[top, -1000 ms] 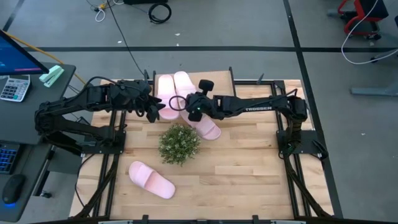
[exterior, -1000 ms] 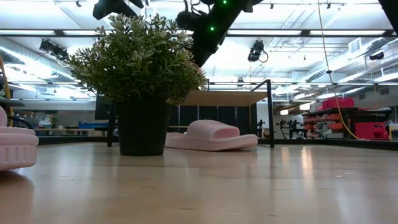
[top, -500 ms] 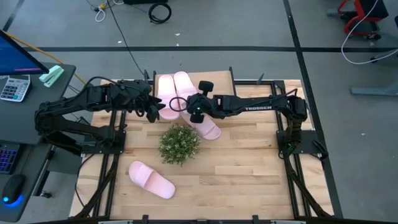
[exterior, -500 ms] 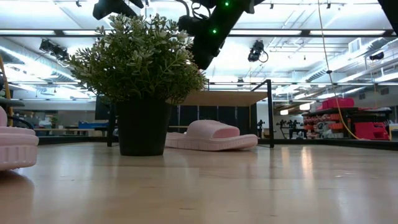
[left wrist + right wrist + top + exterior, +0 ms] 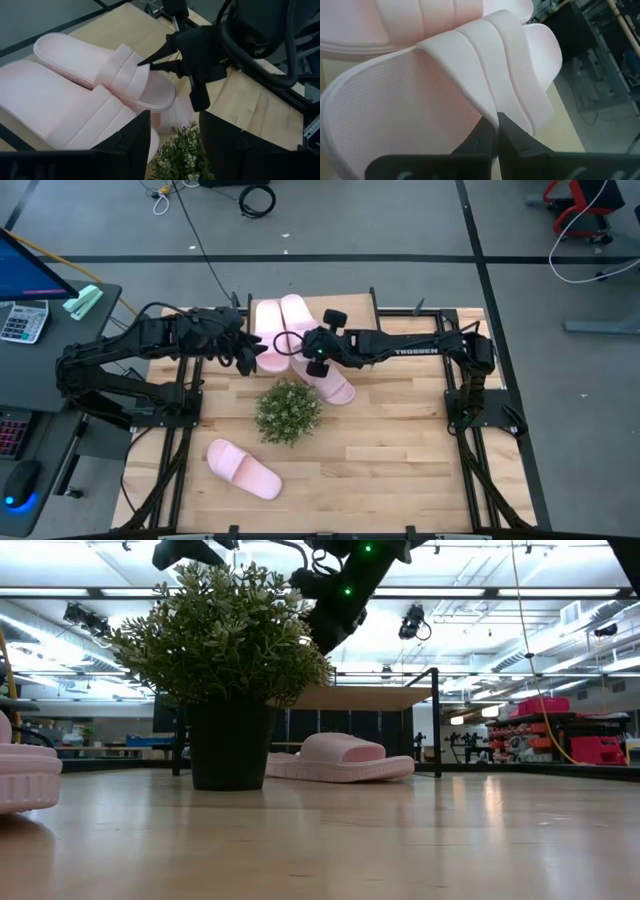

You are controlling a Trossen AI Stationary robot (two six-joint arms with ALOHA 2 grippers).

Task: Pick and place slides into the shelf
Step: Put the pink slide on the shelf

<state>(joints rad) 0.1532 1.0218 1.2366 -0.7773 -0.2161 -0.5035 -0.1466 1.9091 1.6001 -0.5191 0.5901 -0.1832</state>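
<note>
Two pale pink slides (image 5: 265, 320) (image 5: 296, 313) lie side by side, soles down, on the shelf's top (image 5: 365, 697). A third slide (image 5: 336, 386) rests on the table under the shelf's near side and shows in the low view (image 5: 340, 757). The fourth (image 5: 243, 468) lies near the table's near left corner. My right gripper (image 5: 301, 346) is at the right-hand top slide, shut on its strap. My left gripper (image 5: 252, 352) hovers open just left of it, over the near end of the other top slide (image 5: 65, 112). My right gripper pinches the edge of the strap (image 5: 496, 111) of the right-hand top slide between its two fingertips (image 5: 146, 63). The fingers come slanting down from the table's right. The slide lies flat on the shelf top, beside the other slide.
A green bushy plant in a dark pot (image 5: 288, 411) stands on the table just near of the shelf, close under both grippers. The shelf's thin black posts (image 5: 436, 720) stand at its corners. Bare tabletop (image 5: 400, 450) lies to the near right.
My right arm has come down a little, its gripper staying at the slide's strap. The left arm and the slides have kept their places.
</note>
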